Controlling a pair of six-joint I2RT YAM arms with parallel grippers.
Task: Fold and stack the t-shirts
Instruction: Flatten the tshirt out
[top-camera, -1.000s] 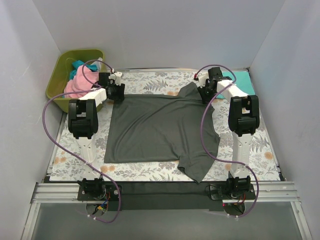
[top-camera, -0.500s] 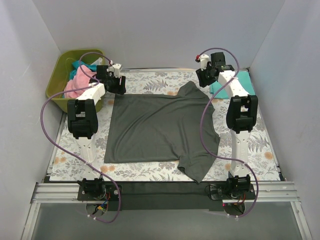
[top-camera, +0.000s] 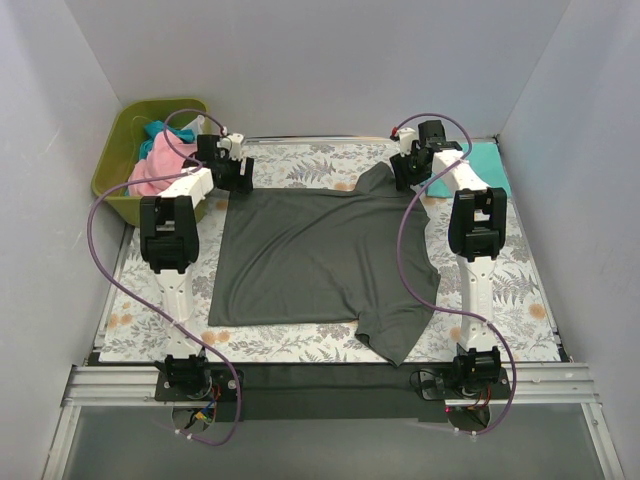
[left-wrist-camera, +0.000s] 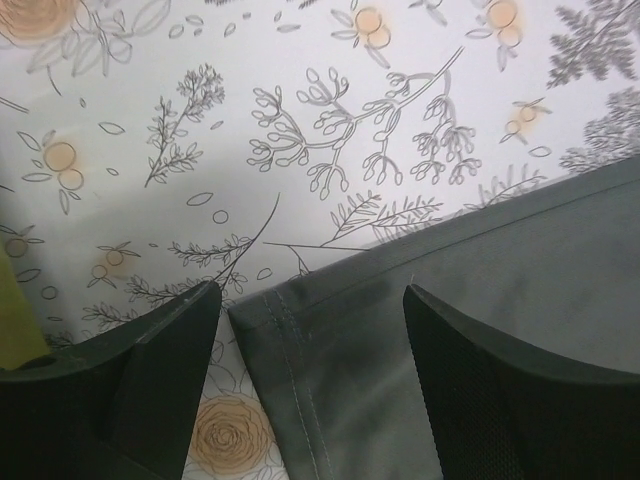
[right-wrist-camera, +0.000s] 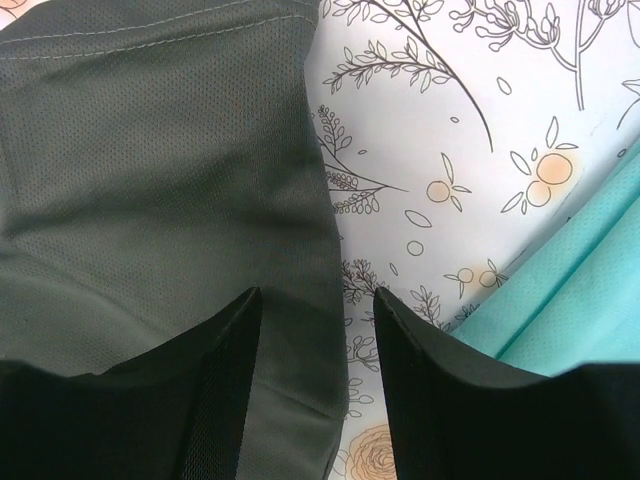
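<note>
At far left, hemmed in by pale walls (top-camera: 330, 60), an olive-green bin (top-camera: 112, 160) holds a pink t-shirt (top-camera: 158, 172) and a teal t-shirt (top-camera: 153, 130). Just right of it, the left gripper (left-wrist-camera: 310, 300) hangs with fingers spread over the far-left hem corner of the charcoal t-shirt (top-camera: 320, 255). That shirt lies flat across the middle of the floral table cloth (top-camera: 300, 160), one sleeve trailing toward the near edge. Over its far-right sleeve the right gripper (right-wrist-camera: 318, 300) hovers, fingers apart, pinching nothing. At far right a teal-green t-shirt (top-camera: 485, 165) lies folded on the cloth.
</note>
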